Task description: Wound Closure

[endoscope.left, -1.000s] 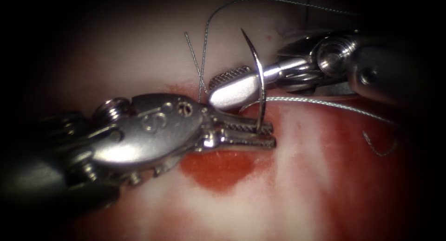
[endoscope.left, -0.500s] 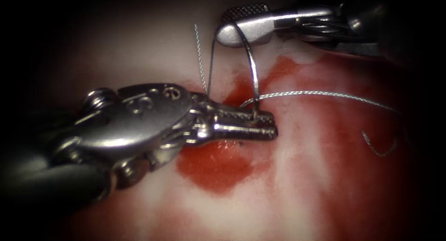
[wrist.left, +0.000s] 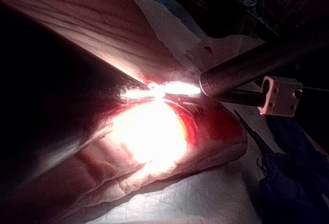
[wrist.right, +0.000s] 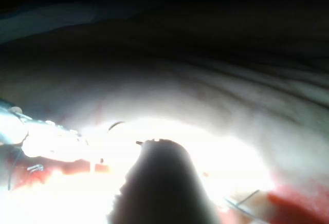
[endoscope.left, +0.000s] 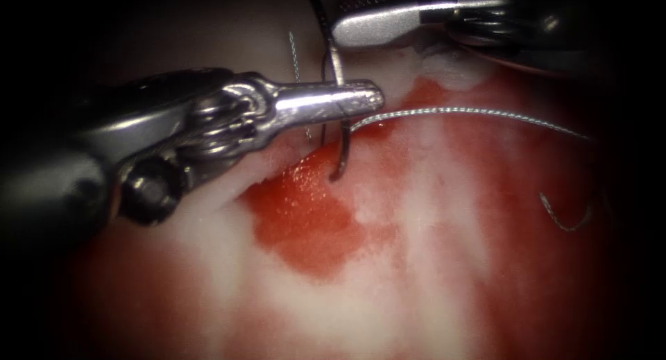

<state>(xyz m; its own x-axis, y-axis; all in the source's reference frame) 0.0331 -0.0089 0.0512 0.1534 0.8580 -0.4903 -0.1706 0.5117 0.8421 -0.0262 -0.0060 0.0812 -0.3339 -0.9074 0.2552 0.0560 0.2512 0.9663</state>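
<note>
We log: left tool clamps needle mid-curve, lower end in tissue | right tool holds nothing, jaw gap unclear | thread trails; closure unfinished.

The needle passes behind the left claw, hiding its middle. The right claw is cut off by the upper edge.

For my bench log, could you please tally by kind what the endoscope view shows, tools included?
Tools: 2, the left tool shut on the needle mid-curve, its lower end in the tissue; the right tool above it.
Needles: 1
Long threads: 1, thread
Cut ends of thread: 2, one above the red fluid, one right of it
Total: 6
</note>
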